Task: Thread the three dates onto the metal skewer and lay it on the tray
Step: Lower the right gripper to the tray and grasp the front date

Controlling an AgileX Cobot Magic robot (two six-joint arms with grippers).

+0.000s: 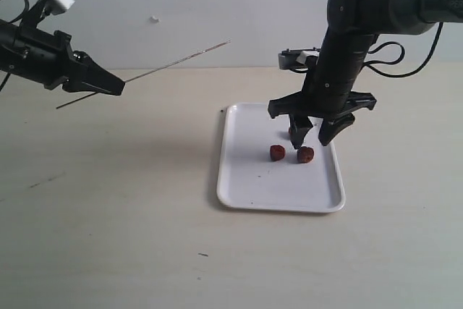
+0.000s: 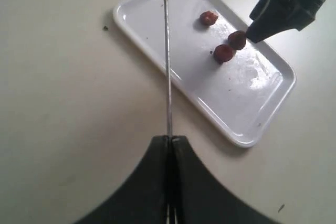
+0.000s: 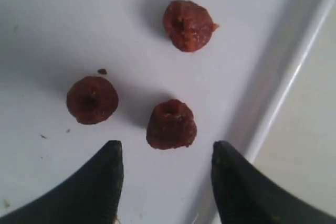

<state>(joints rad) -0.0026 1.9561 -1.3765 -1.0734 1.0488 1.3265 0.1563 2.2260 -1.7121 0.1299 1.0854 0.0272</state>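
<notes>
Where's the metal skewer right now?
The metal skewer is in the air at the exterior view's left, clamped in the left end effector, left of the tray where the three dates lie.

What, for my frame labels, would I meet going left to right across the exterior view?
Left hand → metal skewer → tray. The three dates and the right hand overlap the tray, so they are left out.

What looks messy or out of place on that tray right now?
Nothing serious: small brown crumbs lie on the tray among the three dates, and a dark speck sits on the table beside a tray corner. The metal skewer looks straight.
</notes>
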